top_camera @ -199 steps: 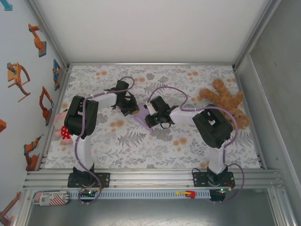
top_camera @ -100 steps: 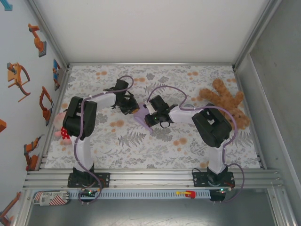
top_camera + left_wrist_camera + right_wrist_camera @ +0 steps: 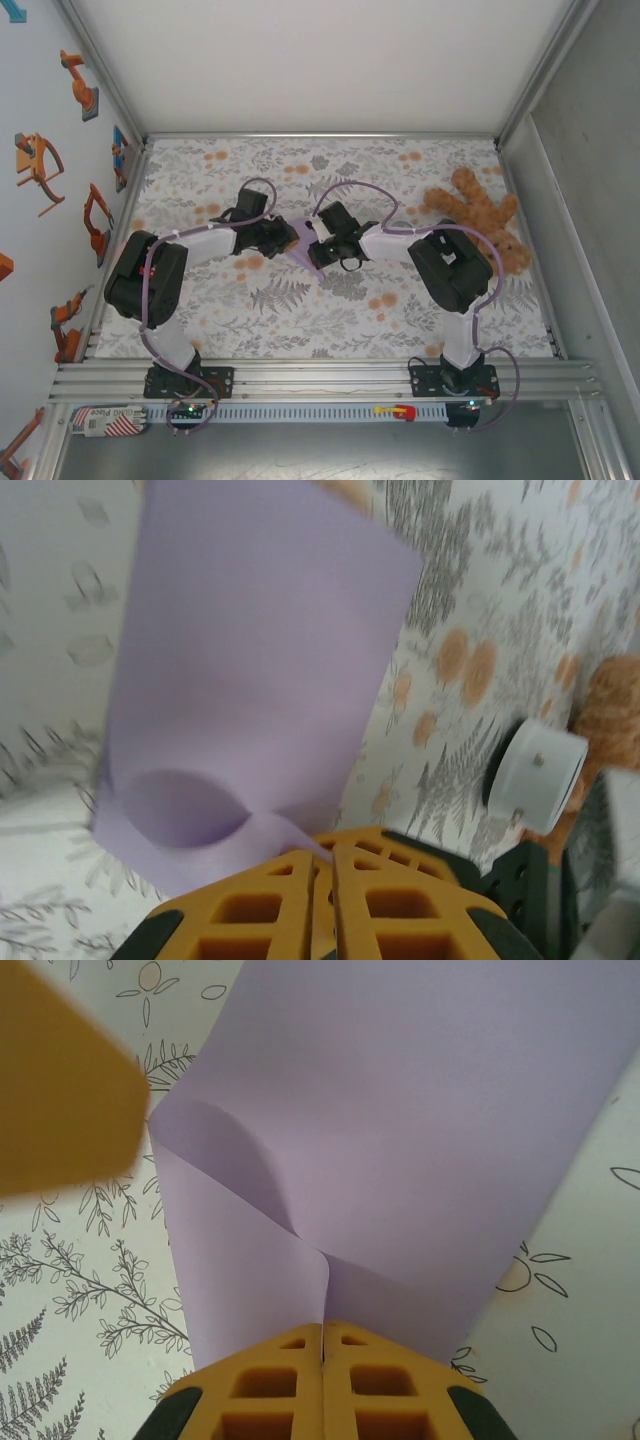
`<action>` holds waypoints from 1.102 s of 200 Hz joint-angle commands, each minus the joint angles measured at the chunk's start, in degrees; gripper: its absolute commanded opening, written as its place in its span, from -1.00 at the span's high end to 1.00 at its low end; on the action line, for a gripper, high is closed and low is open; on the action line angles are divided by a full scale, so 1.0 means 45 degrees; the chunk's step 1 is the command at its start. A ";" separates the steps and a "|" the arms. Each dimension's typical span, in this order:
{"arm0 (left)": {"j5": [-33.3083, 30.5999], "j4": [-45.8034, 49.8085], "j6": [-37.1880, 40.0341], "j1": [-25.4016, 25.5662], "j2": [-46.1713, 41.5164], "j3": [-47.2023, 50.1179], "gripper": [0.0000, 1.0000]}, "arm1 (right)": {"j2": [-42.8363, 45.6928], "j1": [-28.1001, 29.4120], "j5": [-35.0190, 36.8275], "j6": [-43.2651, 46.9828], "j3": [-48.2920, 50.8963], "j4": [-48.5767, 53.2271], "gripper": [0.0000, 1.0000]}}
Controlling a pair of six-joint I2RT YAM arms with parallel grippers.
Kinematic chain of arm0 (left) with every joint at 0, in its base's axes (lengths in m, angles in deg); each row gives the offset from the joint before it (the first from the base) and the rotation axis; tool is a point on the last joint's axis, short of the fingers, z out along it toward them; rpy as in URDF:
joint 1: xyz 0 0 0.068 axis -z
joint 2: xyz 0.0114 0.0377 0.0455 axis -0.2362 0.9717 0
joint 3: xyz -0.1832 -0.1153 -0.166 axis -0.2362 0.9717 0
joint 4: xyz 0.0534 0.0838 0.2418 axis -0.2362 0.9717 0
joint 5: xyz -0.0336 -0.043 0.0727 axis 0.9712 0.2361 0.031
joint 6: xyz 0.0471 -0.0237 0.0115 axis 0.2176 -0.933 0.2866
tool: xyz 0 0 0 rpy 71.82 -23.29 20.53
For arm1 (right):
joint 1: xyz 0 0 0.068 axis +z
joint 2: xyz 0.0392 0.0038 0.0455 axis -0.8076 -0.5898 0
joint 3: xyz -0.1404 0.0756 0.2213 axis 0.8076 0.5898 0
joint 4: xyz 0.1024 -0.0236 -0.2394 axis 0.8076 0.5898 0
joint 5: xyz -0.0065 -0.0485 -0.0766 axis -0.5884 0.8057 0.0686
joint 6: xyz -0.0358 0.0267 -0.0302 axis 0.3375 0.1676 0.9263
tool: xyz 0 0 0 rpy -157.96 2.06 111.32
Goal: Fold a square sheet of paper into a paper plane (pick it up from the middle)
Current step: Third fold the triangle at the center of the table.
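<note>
Right now the right gripper (image 3: pixel 322 1332) is pressing its yellow fingers flat together, no gap showing, w/ the near edge of the square sheet of paper (image 3: pixel 400 1130) pinched in the seam. In the right wrist view the lavender sheet is rising away from the jaws. It is curling into a soft fold on the left side and staying smooth on the right. A blurred yellow shape (image 3: pixel 60 1090) is sitting at the top-left corner of that view, just beside the sheet's left edge.

The left gripper (image 3: pixel 333 848) is closing the same way: fingers together, only a thin line between them, and the sheet's lower corner is tucking into that line. From the left wrist view the paper is bowing into a shallow cup near the jaws and standing up off the flower-patterned tablecloth (image 3: pixel 300 310).

From the top, both grippers are meeting approx. mid-table, left one on the left, right one on the right, w/ the lavender paper between them. The brown teddy bear (image 3: pixel 478 215) is lying well apart, near the right side of the cloth.
</note>
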 commanded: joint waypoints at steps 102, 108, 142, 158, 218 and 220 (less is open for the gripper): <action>-0.0570 -0.0953 -0.1054 0.0898 0.0865 0.0492 0.90 | -0.0284 -0.0115 0.0121 -0.0195 -0.0163 0.0349 1.00; -0.0603 -0.0897 -0.1044 0.0894 0.0881 0.0518 0.90 | -0.0267 -0.0120 0.0121 -0.0192 -0.0149 0.0349 1.00; -0.0713 -0.0409 -0.0979 0.0905 0.1007 0.0544 0.90 | -0.0252 -0.0125 0.0140 -0.0208 -0.0148 0.0355 1.00; -0.0837 -0.0214 -0.0904 0.0905 0.0964 0.0592 0.90 | -0.0271 -0.0115 0.0140 -0.0207 -0.0146 0.0349 1.00; -0.0919 0.0081 -0.0722 0.0905 0.0884 0.0545 0.90 | -0.0278 -0.0115 0.0161 -0.0236 -0.0163 0.0369 1.00; -0.0919 0.0091 -0.0722 0.0905 0.0879 0.0545 0.90 | -0.0277 -0.0125 0.0161 -0.0229 -0.0156 0.0369 1.00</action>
